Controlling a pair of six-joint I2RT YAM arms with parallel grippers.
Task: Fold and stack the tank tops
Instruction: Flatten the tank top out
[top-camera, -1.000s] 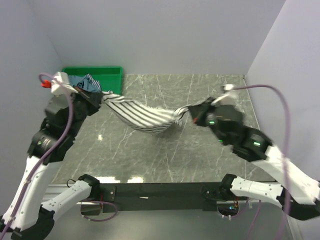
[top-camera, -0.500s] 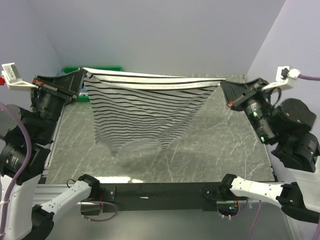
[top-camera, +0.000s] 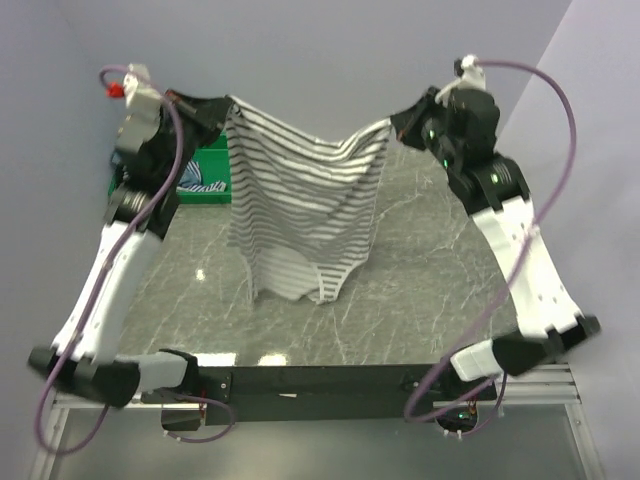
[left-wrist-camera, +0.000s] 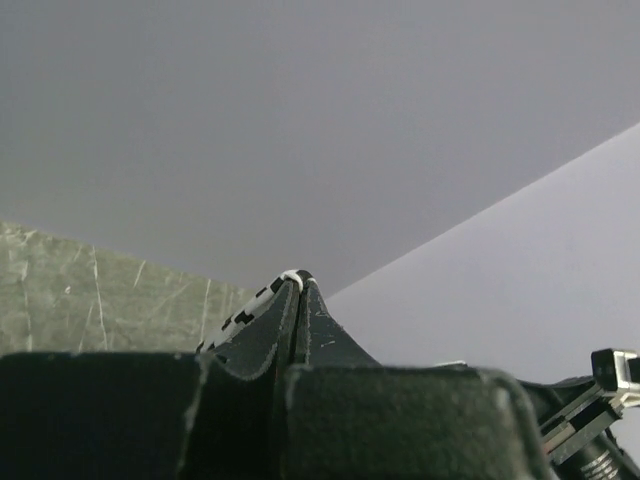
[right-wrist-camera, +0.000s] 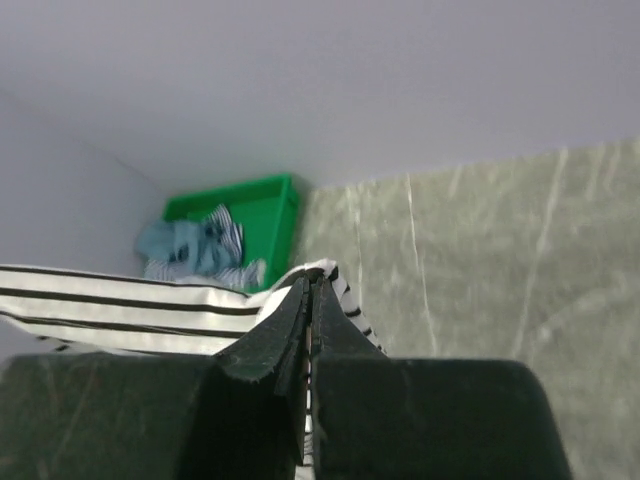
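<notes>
We've swung in! My two end effectors have come closer together and back toward the wall, so the top edge that was stretched taut half a second ago now sags between them. My left end effector is pinched tight on one upper corner of the striped tank top, and my right end effector is clamped on the other. The shirt hangs in mid-air, its lower end seemingly just meeting the table. To do this well, I'd level the corners, ease them apart to take out the sag, then lay it down flat, lower end first. At back left sits the green tray, with the teal-blue tank top bundled inside. It's close to my left arm, so the cloth mustn't snag there.
</notes>
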